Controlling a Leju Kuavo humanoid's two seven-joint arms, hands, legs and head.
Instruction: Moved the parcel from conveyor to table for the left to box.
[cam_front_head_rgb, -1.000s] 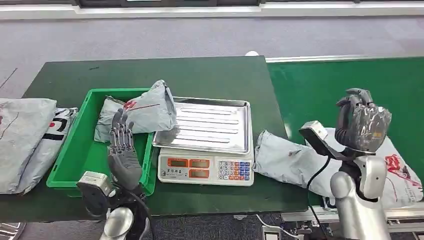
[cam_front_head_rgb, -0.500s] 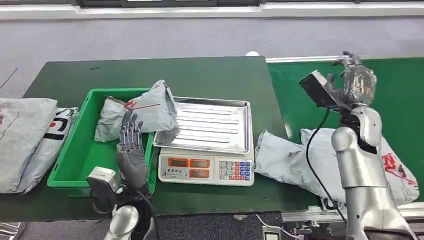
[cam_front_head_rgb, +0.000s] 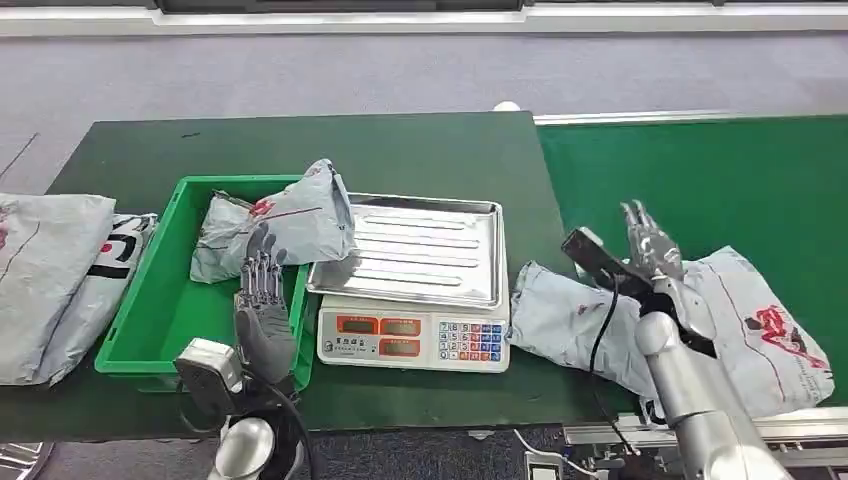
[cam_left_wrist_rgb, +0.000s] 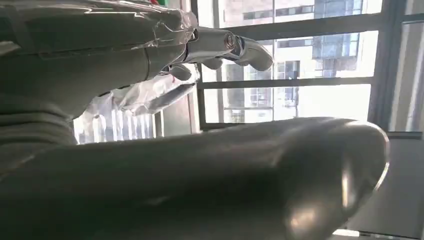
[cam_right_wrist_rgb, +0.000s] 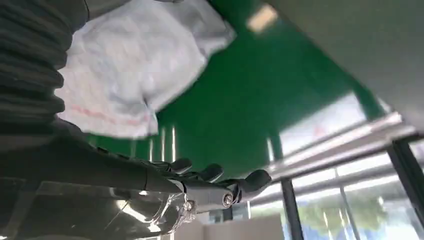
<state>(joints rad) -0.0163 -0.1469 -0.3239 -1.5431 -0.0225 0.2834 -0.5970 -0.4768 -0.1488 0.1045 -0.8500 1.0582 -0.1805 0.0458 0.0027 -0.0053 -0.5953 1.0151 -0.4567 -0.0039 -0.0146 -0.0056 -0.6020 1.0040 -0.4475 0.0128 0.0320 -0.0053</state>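
A grey plastic parcel (cam_front_head_rgb: 590, 320) with a red mark lies across the seam between the dark table (cam_front_head_rgb: 300, 150) and the green conveyor (cam_front_head_rgb: 720, 170); the right wrist view shows the parcel (cam_right_wrist_rgb: 135, 75) too. My right hand (cam_front_head_rgb: 650, 245) hovers over its middle, fingers straight and apart, holding nothing; its fingers (cam_right_wrist_rgb: 210, 180) show in the wrist view. My left hand (cam_front_head_rgb: 262, 300) stands upright at the front right corner of the green box (cam_front_head_rgb: 150, 310), fingers apart and empty. A second grey parcel (cam_front_head_rgb: 280, 225) leans in the box against the scale.
A weighing scale (cam_front_head_rgb: 410, 290) with a steel tray stands between the box and the parcel. More grey parcels (cam_front_head_rgb: 55, 270) lie at the table's left end. Grey floor lies beyond the table.
My right hand, raised high over the conveyor half a second ago, has dropped down to just above the parcel with its fingers spread. My left hand barely moved.
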